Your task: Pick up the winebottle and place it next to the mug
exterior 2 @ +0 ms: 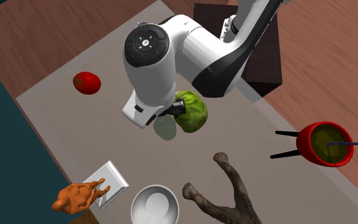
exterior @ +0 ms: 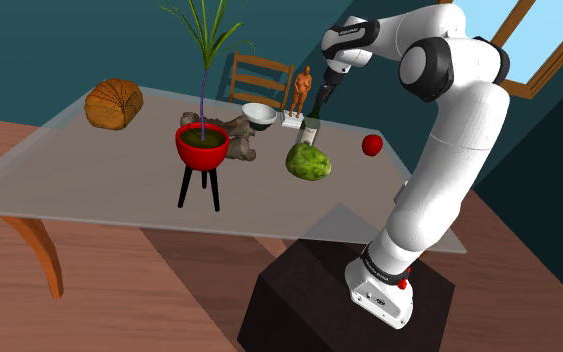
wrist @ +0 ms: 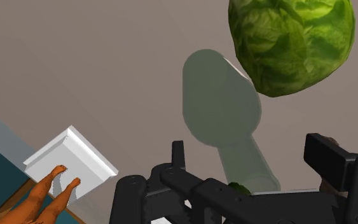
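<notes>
The wine bottle (exterior: 310,131) is pale, translucent grey-green and stands upright on the table beside a green cabbage (exterior: 308,162). From above, the bottle (exterior 2: 165,128) shows just below the arm's wrist. My gripper (exterior: 314,112) hangs right over it. In the wrist view the bottle's neck (wrist: 247,162) runs between my gripper (wrist: 252,153) fingers, which stand apart and do not touch it. A white bowl-shaped mug (exterior: 259,114) sits further back on the table, and the mug (exterior 2: 154,205) lies beside a piece of driftwood (exterior 2: 225,194).
An orange figurine (exterior: 302,92) on a white base stands just behind the bottle. A red fruit (exterior: 372,145) lies toward the shoulder view's right. A red plant pot (exterior: 202,145) on black legs and a brown loaf (exterior: 114,104) stand to its left. A chair (exterior: 261,80) is behind the table.
</notes>
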{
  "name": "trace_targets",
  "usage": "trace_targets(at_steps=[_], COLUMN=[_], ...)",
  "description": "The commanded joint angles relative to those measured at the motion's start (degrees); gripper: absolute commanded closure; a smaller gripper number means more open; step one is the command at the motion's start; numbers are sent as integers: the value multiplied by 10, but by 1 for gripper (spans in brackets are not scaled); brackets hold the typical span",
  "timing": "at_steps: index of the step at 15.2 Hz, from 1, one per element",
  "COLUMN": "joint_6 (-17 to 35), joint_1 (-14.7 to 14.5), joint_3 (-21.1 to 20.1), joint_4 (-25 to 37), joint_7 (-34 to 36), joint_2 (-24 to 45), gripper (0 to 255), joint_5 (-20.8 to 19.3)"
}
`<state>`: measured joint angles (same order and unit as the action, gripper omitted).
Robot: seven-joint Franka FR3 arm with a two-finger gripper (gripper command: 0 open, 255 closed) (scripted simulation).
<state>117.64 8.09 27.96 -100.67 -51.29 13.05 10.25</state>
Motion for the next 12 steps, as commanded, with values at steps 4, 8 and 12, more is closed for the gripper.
trace_targets(at_steps=[4, 8, 12], joint_6=[0, 0, 1], joint_1=[0, 0, 0], joint_3=[0, 0, 0], joint_4=[0, 0, 0], joint_7=[0, 0, 0], joint_2=[1, 0, 0], gripper=[0, 255, 255], joint_5=[0, 0, 0])
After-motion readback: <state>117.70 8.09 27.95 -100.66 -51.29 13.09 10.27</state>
